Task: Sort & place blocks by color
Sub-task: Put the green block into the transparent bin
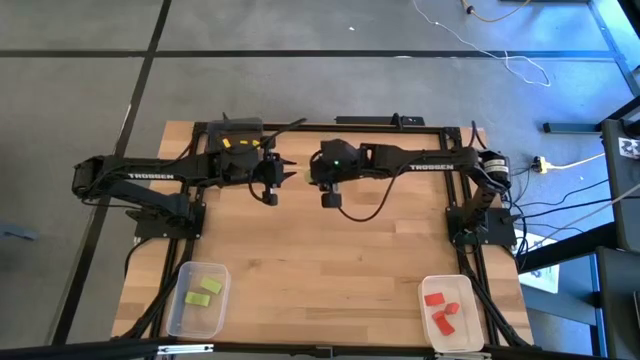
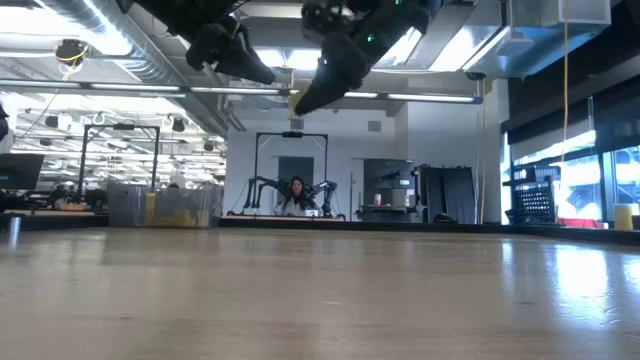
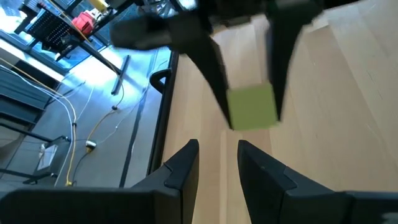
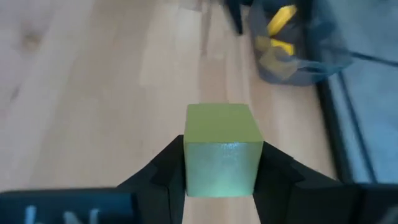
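The right gripper (image 4: pixel 221 163) is clamping a light green block (image 4: pixel 222 149) above the table's far middle. The left gripper (image 3: pixel 217 163), facing it, is standing slightly parted, empty. Overhead, arms are hiding part of that block.

- Grey floor (image 1: pixel 300 30) with dark seams and loose cables (image 1: pixel 520 65).
- Ceiling lights (image 2: pixel 40 45), ducts overhead.
- Bright windows (image 2: pixel 585 175) on one side.
- Person (image 2: pixel 296 195) seated far back.
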